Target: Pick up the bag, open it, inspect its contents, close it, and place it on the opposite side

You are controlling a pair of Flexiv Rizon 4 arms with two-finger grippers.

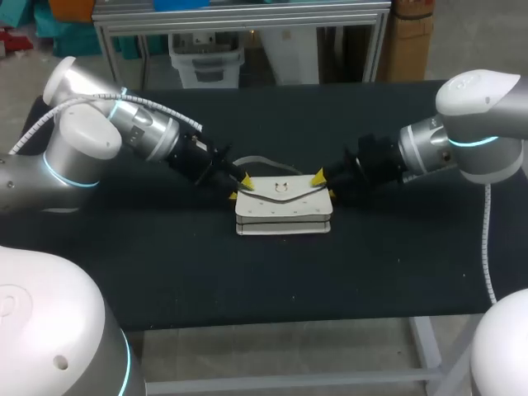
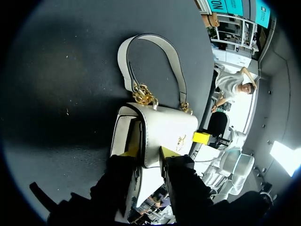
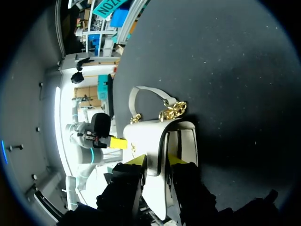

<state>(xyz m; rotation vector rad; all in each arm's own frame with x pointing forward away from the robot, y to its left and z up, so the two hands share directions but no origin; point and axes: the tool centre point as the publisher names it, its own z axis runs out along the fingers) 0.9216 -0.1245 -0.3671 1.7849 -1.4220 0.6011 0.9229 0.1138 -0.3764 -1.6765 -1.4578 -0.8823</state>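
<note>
- Sitting at the middle of the black counter: white bag, front face with a gold clasp turned toward the head camera.
- Trailing from the bag's top onto the counter behind it: white strap, curved in a loop and joined to the bag at both ends by gold chain links.
- Entering from the left side, left arm angled down to the bag's upper left corner; left hand placed at that corner.
- Clamped on the left edge of the flap per the left wrist view: one yellow-tipped finger on the inner side, in the dark gap between flap and bag body, the other on the outer face.
- Entering from the right side, right arm angled down to the bag's upper right corner; right hand placed at that corner, roughly mirroring the left hand.
- Clamped likewise on the flap's right edge per the right wrist view: one finger on each face, flap pinched between them.
- Standing slightly off the bag body at both gripped edges: flap, with the centre and clasp close to the front face.
- Flanking the bag from opposite ends, well apart from each other, both hands with the bag between them.
</note>
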